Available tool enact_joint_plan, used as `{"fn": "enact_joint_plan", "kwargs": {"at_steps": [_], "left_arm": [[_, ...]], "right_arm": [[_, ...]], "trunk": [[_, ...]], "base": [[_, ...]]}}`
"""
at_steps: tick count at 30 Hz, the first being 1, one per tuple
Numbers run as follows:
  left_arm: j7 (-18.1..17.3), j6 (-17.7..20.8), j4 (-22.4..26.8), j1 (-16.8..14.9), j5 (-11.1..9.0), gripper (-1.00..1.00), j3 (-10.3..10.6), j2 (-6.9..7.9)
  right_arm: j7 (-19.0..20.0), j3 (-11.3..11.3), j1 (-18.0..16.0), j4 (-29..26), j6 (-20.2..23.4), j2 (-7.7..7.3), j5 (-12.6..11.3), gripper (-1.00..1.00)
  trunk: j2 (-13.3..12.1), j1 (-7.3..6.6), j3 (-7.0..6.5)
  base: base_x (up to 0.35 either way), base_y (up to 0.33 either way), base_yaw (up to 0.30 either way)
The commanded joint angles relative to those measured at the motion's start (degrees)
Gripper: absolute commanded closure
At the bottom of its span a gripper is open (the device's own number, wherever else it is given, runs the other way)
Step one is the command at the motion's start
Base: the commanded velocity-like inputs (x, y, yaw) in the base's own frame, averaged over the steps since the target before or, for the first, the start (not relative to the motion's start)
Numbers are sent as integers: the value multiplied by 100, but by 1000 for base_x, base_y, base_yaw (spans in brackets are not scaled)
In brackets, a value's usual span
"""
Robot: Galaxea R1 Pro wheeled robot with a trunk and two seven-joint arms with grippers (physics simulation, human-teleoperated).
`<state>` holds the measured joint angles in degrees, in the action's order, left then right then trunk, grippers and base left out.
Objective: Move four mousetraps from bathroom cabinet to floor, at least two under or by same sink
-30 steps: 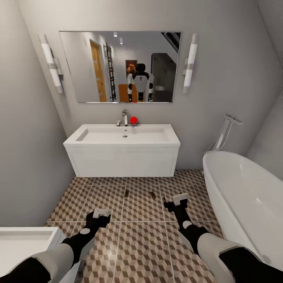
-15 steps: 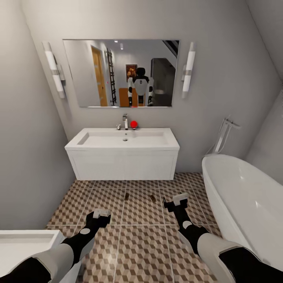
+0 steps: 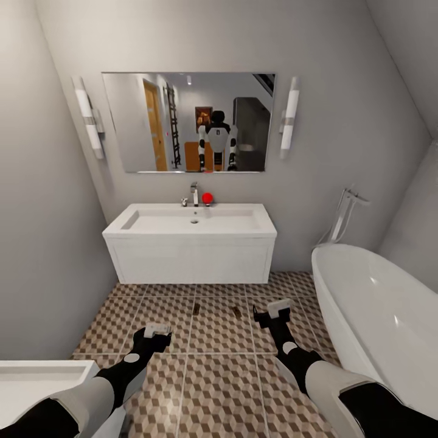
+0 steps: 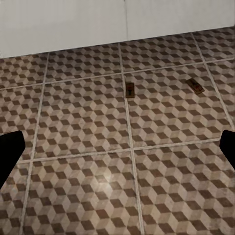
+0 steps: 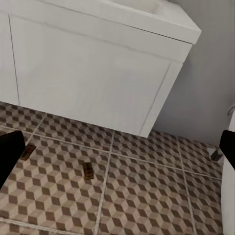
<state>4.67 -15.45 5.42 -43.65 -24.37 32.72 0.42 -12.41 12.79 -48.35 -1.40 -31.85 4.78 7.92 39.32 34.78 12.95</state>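
Brown, apparently wooden, 2 flat mousetraps (image 3: 196, 309) (image 3: 236, 311) on cube-patterned tiles (image 3: 219, 383).

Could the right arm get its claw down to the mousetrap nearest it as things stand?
Probably not: the mousetrap lies on bare bathroom floor far below and ahead of the right claw, though with nothing between them.

Sink (image 3: 190, 243): smooth white vanity block, satin finish, with a polished chrome tap (image 3: 194, 193) and a glossy red ball (image 3: 207, 198). Bathroom floor (image 3: 219, 389): matt tiles printed in brown, beige and white cubes, pale grout. 2 mousetraps (image 4: 129, 90) (image 4: 197, 86): brown wood. Bathtub (image 3: 377, 316): glossy white. Mirror (image 3: 188, 121): reflective glass.
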Motion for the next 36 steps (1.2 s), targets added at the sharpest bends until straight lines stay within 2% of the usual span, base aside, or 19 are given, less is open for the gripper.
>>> {"fn": "enact_joint_plan", "kwargs": {"at_steps": [1, 36], "left_arm": [[25, -11, 3, -3, -33, -100, 50, 2], [25, -11, -5, -5, -33, -100, 50, 2]], "right_arm": [[-60, 13, -6, 8, -1, 1, 60, -100], [-60, 13, -4, 8, 3, -3, 60, -100]], "trunk": [[-35, -21, -19], [-1439, -790, -963]], "base": [[0, 0, 0], [0, 0, 0]]}}
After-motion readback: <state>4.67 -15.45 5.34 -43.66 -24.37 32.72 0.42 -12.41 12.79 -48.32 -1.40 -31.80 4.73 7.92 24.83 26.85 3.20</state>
